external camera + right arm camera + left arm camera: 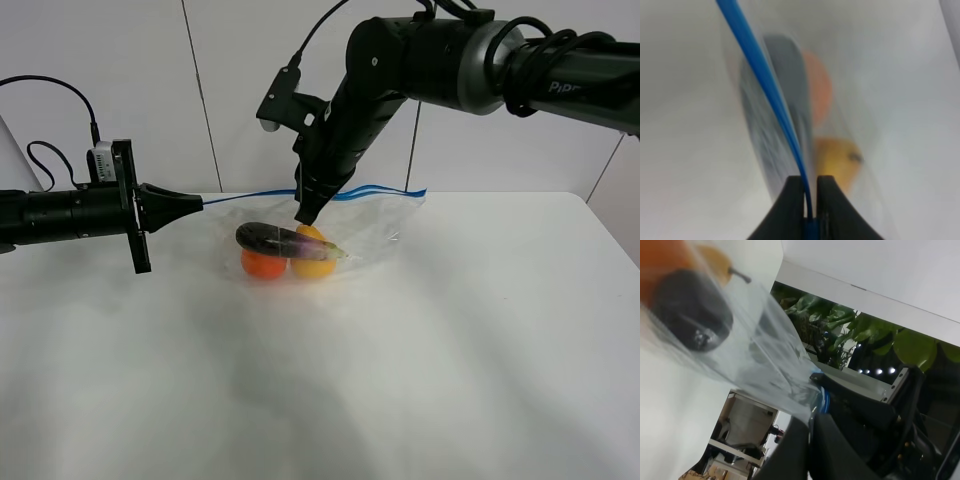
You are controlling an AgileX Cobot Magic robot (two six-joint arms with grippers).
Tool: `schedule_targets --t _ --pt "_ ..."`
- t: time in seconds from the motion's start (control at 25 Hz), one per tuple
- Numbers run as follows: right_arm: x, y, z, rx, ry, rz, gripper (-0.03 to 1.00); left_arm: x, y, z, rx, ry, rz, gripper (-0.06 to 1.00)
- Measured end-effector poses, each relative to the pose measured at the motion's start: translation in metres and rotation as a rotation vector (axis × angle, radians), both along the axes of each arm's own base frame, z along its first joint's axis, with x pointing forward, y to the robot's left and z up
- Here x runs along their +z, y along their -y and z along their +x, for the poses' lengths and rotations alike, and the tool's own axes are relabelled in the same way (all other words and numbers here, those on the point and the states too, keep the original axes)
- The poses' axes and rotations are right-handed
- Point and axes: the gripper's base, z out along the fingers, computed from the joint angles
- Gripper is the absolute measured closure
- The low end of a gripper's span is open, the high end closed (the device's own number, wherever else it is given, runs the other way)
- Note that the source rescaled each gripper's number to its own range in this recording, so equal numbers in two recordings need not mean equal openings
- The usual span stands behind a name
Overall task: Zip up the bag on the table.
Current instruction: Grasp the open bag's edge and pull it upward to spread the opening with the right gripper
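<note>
The clear bag (372,226) lies on the white table (420,380), with its blue zipper strip (385,191) lifted along the far edge. Inside are a dark eggplant (264,236), an orange fruit (261,264) and a yellow fruit (313,263). My left gripper (198,202) is shut on the strip's left end; the bag's plastic (775,365) runs into its fingers (800,450). My right gripper (305,216) comes down from above, shut on the strip about midway. The blue strip (765,85) passes between its closed fingertips (790,200).
The right arm's dark body (420,60) hangs over the back of the table. A black cable (50,160) loops behind the left arm. The table's right edge (610,240) is near the wall. Green plants (840,325) show in the left wrist view.
</note>
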Motion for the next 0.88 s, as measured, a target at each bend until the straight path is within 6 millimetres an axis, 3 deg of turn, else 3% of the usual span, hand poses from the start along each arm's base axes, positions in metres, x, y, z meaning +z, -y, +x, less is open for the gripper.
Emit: schedule_targets --t 0.6,0.88 --pt "0.011 0.072 0.009 -0.215 -0.203 -0.079 0.97 -0.001 0.0 0.0 0.003 -0.001 0.008 0.94" --pt "0.009 0.094 0.013 -0.278 -0.247 -0.111 0.97 -0.001 -0.002 0.0 0.009 -0.001 0.01 0.94"
